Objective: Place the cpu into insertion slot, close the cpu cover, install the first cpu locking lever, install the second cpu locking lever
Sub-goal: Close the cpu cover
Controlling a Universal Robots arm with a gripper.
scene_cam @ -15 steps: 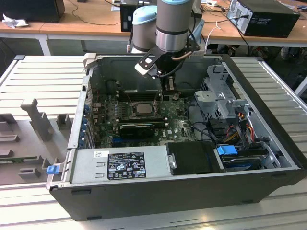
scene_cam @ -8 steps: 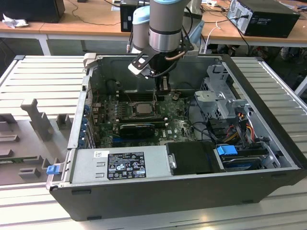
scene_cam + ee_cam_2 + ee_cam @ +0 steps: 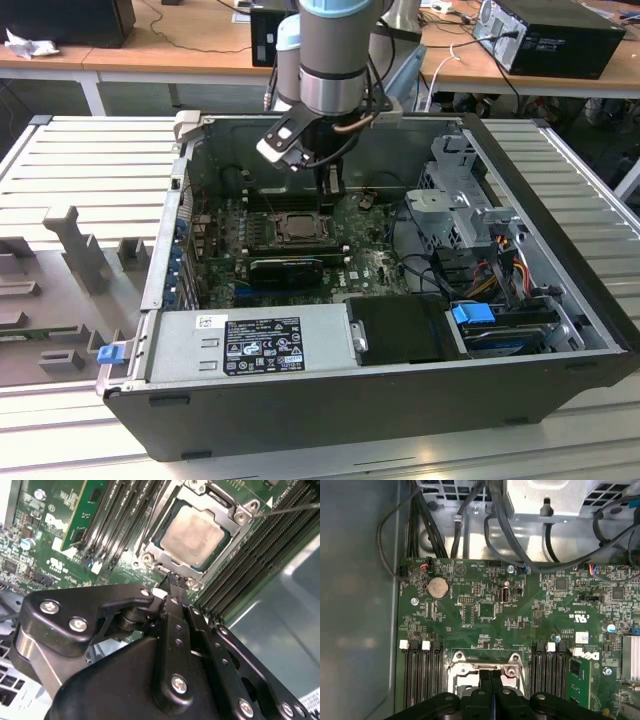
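Second wrist view: the cpu (image 3: pixel 192 535) is seen seated in the insertion slot (image 3: pixel 298 228), near the middle of the motherboard (image 3: pixel 485 605) between two banks of memory slots (image 3: pixel 240 565). The cpu cover (image 3: pixel 156 555) is lying flat around it, so that the metal top shows through its window. The gripper (image 3: pixel 172 577) is held with its fingers pressed together and nothing between them. Its tip is at the cover's near edge, so the cpu lies just ahead of it along the line of the fingers. A thin metal rod, judged to be a locking lever (image 3: pixel 285 510), runs from the socket's far corner out over the memory slots. It is well apart from the fingertips and appears not yet latched.
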